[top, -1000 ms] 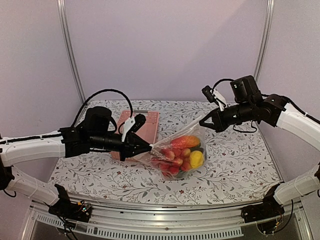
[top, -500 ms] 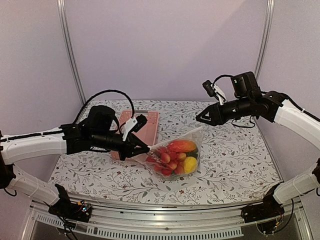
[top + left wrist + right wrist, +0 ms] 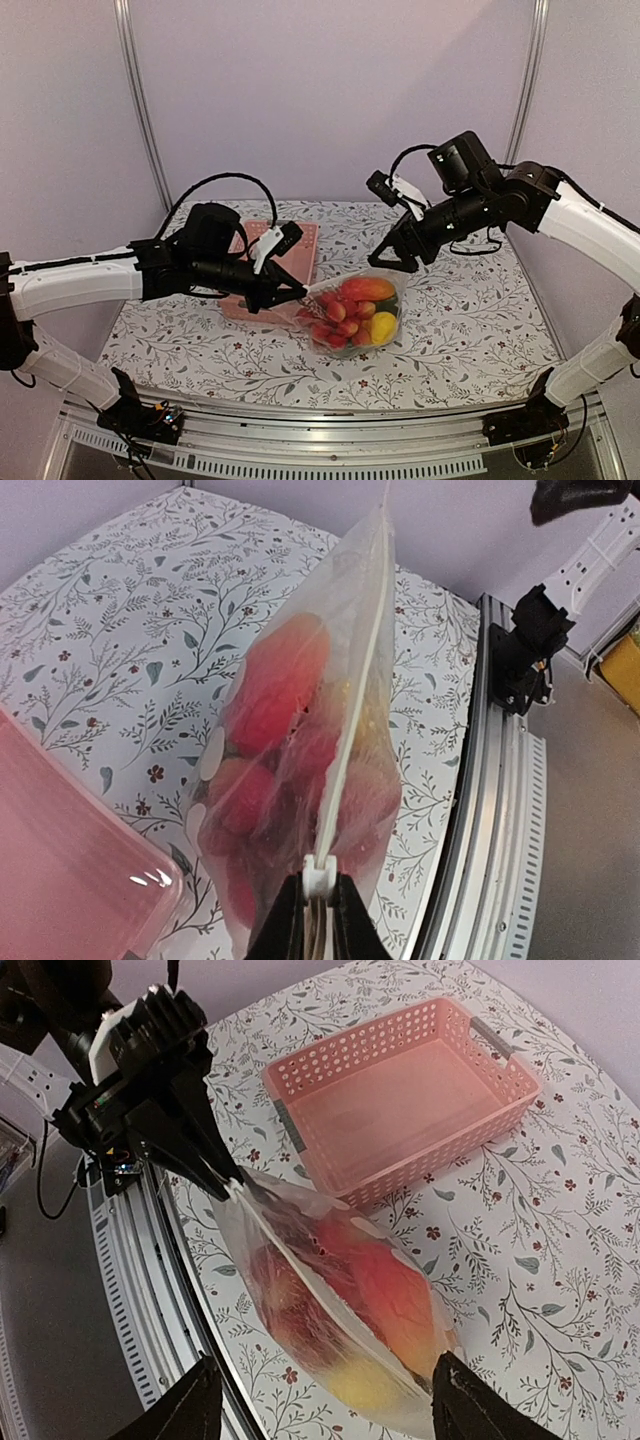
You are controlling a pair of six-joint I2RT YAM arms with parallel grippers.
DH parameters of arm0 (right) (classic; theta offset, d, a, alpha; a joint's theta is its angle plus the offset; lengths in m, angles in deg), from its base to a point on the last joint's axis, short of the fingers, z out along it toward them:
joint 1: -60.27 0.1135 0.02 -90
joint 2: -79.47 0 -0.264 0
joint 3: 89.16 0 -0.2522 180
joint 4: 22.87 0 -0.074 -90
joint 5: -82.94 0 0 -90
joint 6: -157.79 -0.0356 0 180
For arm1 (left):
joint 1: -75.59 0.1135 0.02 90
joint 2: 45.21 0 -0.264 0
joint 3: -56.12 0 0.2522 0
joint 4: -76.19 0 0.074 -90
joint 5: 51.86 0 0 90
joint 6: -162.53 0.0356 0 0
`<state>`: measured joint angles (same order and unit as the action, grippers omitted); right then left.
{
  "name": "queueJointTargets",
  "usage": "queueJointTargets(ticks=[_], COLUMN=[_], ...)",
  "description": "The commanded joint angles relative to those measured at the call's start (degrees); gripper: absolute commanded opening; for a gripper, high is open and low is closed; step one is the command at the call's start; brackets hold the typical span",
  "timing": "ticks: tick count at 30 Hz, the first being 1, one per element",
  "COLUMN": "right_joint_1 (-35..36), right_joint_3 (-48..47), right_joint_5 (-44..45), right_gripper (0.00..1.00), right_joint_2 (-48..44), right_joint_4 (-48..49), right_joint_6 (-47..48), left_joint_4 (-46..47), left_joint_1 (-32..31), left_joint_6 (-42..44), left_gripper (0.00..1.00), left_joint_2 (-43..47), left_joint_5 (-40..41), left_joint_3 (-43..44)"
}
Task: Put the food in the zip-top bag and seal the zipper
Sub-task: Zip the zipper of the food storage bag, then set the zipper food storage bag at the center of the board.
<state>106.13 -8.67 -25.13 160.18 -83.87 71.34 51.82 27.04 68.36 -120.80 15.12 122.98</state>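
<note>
Zip-top bag holding the food, pink basket just beside it, left end effector clamped on its zipper end. Right end effector spread open above it.

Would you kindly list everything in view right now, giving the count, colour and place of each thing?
zip-top bag: one, clear with white dots, right of the basket, one end pinched by the left tool.
zipper: one, whitish strip, along the bag's mouth edge.
food: several pieces, exact count unclear; red, orange, yellow, a little green; inside the bag.
basket: one, pink, slotted, on the table left of the bag.
table: one, pale cloth with a leaf print, under everything.
rail: one, grey metal, along the table's near edge.
left tool: one, black, shut on the bag's end.
right tool: one, black, open, above the bag.
</note>
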Motion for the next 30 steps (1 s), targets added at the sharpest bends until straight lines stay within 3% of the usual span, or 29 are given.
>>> queueJointTargets(ticks=[1, 9, 15, 20, 24, 30], right_joint_1=[1.52, 4.30, 6.50, 5.74, 0.69, -6.53], right_joint_3=[-0.45, -4.25, -4.60, -2.91, -3.81, -12.90], right_joint_5=[6.97, 10.88, 14.32, 21.74, 26.79, 32.06], right_gripper=[0.71, 0.65, 0.35, 0.01, 0.00, 0.00], right_joint_2=[3.81, 11.32, 13.42, 11.97, 11.42, 13.01], right_joint_4=[-4.31, -5.22, -6.18, -5.02, -2.75, 0.13], right_joint_6=[4.83, 8.11, 9.38, 9.44, 8.62, 8.10], left_joint_4=[1.03, 0.93, 0.99, 6.78, 13.38, 14.82], left_joint_1=[0.78, 0.98, 0.92, 0.99, 0.98, 1.61], left_joint_6=[-0.29, 0.61, 0.41, -4.24, -6.85, -2.87], left_gripper=[0.08, 0.08, 0.08, 0.08, 0.07, 0.07], left_joint_2=[1.95, 1.50, -0.61, -5.61, -14.53, -28.21], left_joint_5=[0.12, 0.19, 1.73, 6.80, 9.91, 13.59], left_joint_3=[0.94, 1.35, 3.35, 6.54, 14.62, 34.51])
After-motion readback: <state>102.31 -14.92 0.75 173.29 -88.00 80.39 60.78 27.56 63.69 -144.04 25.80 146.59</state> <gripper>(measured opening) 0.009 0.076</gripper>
